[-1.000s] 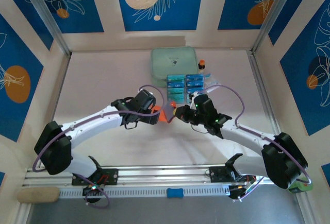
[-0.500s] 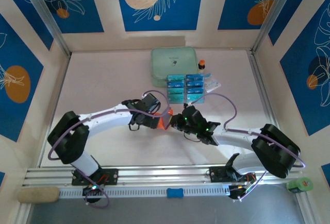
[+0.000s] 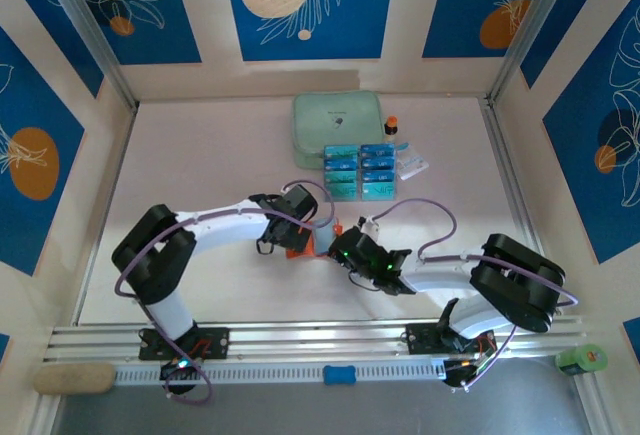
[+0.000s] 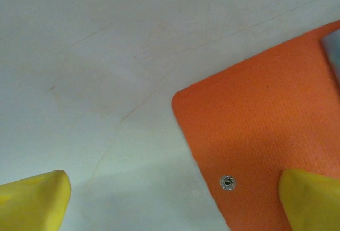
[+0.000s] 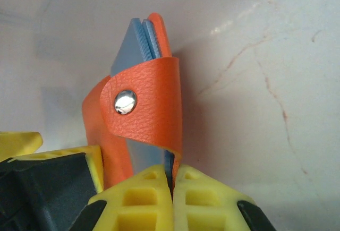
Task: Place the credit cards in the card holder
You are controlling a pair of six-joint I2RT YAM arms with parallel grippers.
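Note:
The card holder (image 3: 299, 249), an orange fold-over wallet, is low over the table's middle between both grippers. My right gripper (image 5: 173, 184) is shut on its lower edge, and the snap tab (image 5: 125, 103) curls over in front. Blue-grey layers (image 5: 139, 42) stand between the orange flaps; I cannot tell whether they are card or lining. My left gripper (image 4: 171, 204) is open just above the wallet's orange outer face (image 4: 265, 119), one yellow fingertip (image 4: 311, 199) over it and the other over bare table. Several teal credit cards (image 3: 360, 169) lie in rows behind the grippers.
A mint-green zip case (image 3: 337, 115) lies at the back, with a small orange-capped bottle (image 3: 392, 123) beside it. A white-and-blue packet (image 3: 412, 163) sits right of the cards. Both arms fold inward and meet at the middle; the left finger (image 5: 16, 142) shows beside the wallet.
Both grippers have drawn back toward the near edge and come down, bringing the orange wallet lower. The arms' elbows have folded in closer to their bases.

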